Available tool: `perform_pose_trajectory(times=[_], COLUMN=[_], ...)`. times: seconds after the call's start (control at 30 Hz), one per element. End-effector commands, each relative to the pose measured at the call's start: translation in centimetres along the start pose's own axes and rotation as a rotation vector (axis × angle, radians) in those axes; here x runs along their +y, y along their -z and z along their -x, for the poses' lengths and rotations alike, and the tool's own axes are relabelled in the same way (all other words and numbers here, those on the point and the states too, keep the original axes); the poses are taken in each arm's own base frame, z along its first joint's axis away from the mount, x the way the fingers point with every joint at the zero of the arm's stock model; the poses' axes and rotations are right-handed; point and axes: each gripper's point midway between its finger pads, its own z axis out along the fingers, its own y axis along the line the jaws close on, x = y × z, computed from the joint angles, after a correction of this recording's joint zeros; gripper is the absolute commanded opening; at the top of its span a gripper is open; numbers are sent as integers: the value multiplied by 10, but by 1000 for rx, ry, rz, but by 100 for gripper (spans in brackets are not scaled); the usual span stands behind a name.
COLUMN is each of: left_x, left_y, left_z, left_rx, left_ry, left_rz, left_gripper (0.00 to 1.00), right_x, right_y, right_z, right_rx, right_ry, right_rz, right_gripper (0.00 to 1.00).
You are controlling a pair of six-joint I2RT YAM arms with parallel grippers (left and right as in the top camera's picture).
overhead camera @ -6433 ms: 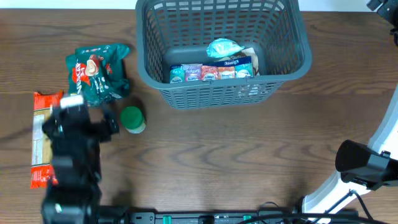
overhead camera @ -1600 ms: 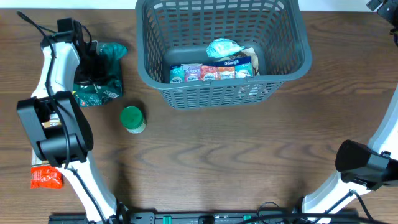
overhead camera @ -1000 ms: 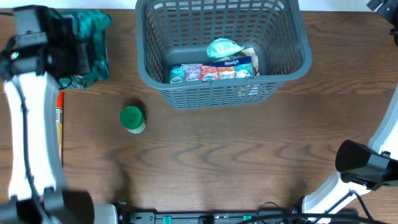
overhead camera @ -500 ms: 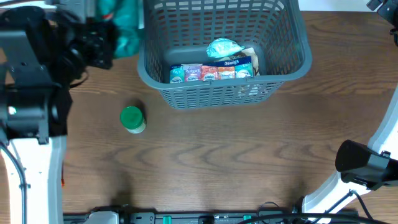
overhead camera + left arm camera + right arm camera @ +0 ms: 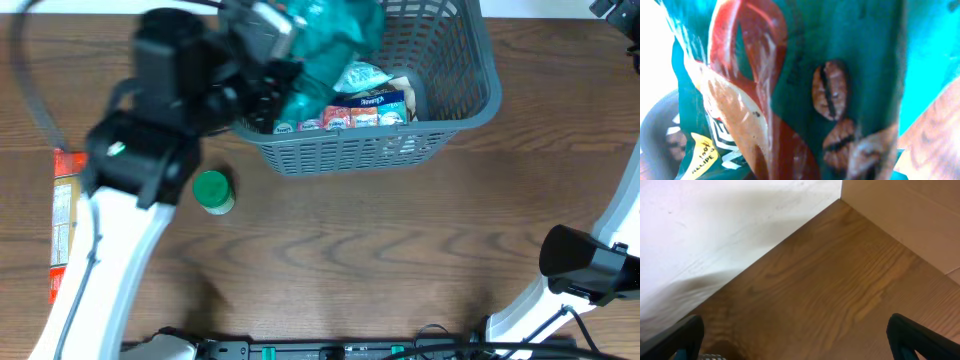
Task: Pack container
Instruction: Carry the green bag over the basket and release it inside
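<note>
The teal bag [image 5: 335, 35] blocks the left half of the container [image 5: 350, 150].

Table [image 5: 400, 250]: dark brown wood-grain top, fills nearly whole overhead view, grain running left to right. Pale strip [image 5: 560, 8] past far edge, top right. Right wrist view: table meets white upright surface [image 5: 715, 225] along diagonal line; tan panel [image 5: 910, 220] at upper right. Soft grey shadow on white surface. Light even, diffuse.
</note>
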Motion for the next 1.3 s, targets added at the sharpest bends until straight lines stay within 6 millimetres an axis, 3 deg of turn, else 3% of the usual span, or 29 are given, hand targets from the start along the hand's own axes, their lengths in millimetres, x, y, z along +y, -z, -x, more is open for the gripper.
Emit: perform_pose_trajectory(times=[0.0,0.37,0.6,0.63,0.67,0.7,0.73,0.77,1.0,1.17,1.27], left_x=[-11,8,19,20,21,22,22,23,22,53,80], left_y=[-15,-89,-105,-106,-106,-106,-105,-104,-87,-49,-12], left_z=[11,-42,-61,-61,-61,-61,-61,-60,-42,-19,-15], left_rx=[-22,147,205,207,208,209,208,207,160,119,109], left_ry=[-101,-34,5,7,8,11,12,12,-6,25,102], left_rz=[-46,-69,-30,-24,-19,-12,-10,-7,19,251,438], left_gripper=[6,6,6,7,23,63,87,99,99,99,99], right_x=[-1,-1,-1,-1,-1,-1,-1,-1,-1,-1,-1], right_y=[5,5,5,5,5,5,5,5,5,5,5], right_z=[2,2,2,2,2,2,2,2,2,2,2], right_rx=[-10,-10,-10,-10,-10,-10,-10,-10,-10,-10,-10], right_ry=[-14,-14,-14,-14,-14,-14,-14,-14,-14,-14,-14], right_rz=[-1,-1,-1,-1,-1,-1,-1,-1,-1,-1,-1], right_gripper=[99,99,99,99,99,99,99,99,99,99,99])
